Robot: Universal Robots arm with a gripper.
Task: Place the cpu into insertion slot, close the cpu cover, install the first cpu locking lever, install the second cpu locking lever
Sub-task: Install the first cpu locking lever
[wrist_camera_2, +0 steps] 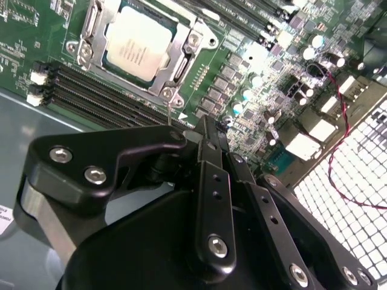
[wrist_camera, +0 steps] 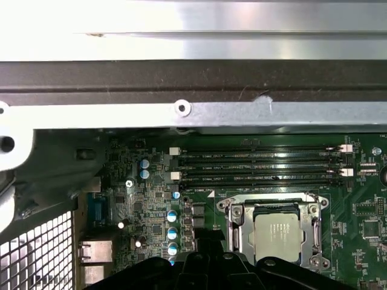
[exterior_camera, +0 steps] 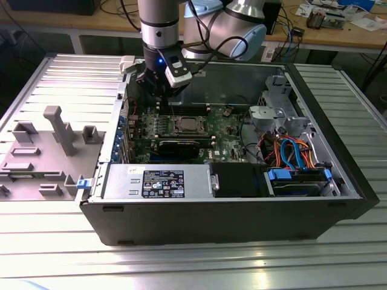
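The cpu (wrist_camera_2: 138, 41) (wrist_camera: 277, 237) (exterior_camera: 185, 125), a silver-grey square, lies flat in the insertion slot (exterior_camera: 175, 128) on the green motherboard. The cpu cover (wrist_camera_2: 183, 60) (wrist_camera: 240, 232), a silver frame, lies down around it, with the chip showing through its window. One thin metal lever stands up from the frame's corner; I cannot tell whether the other is hooked. My gripper (wrist_camera_2: 205, 124) (exterior_camera: 155, 89) (wrist_camera: 208, 238) hangs above the board beside the socket, apart from it. Its black fingers (wrist_camera_2: 213, 181) meet at the tips, shut with nothing between them.
Black memory slots (wrist_camera: 260, 166) (wrist_camera_2: 91, 90) lie between the socket and the case's metal wall (wrist_camera: 181, 109). A long black expansion card (exterior_camera: 181, 145), a power supply (exterior_camera: 157, 181) and bundled cables (exterior_camera: 290, 151) fill the case. A perforated panel (wrist_camera_2: 351, 181) and a red wire (wrist_camera_2: 338, 109) are nearby.
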